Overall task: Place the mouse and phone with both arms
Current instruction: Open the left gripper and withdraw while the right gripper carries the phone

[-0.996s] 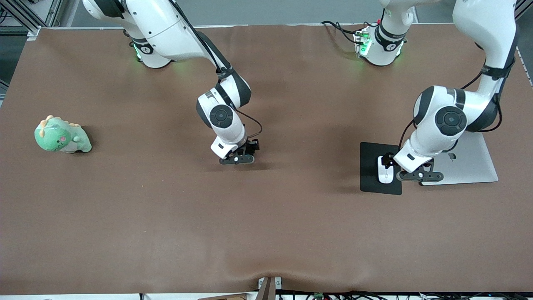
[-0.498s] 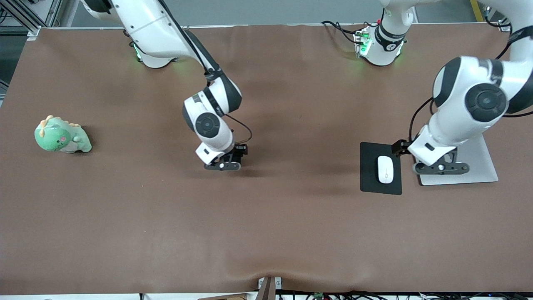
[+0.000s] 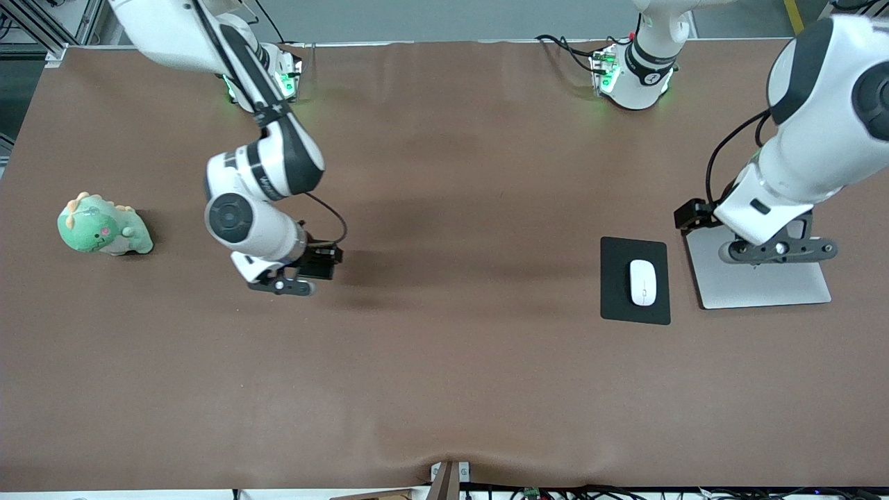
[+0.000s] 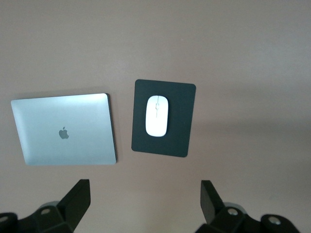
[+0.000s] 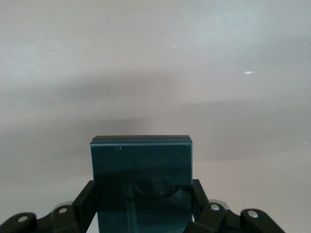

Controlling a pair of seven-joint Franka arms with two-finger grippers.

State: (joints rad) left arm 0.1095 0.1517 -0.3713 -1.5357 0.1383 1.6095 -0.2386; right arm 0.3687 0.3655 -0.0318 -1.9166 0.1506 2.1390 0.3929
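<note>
The white mouse lies on the black mat beside a closed silver laptop. My left gripper hangs open and empty in the air over the laptop. In the left wrist view the mouse and mat show far below my left gripper, whose jaws stand wide apart. My right gripper is over bare table toward the right arm's end. In the right wrist view my right gripper is shut on the black phone, which sticks out past the fingers. The phone is partly hidden in the front view.
A green toy dinosaur sits near the right arm's end of the brown table. The laptop also shows in the left wrist view. Cables lie by the left arm's base.
My left gripper rose and moved from the mat to over the laptop. My right gripper carried the phone from the table's middle toward the dinosaur's end.
</note>
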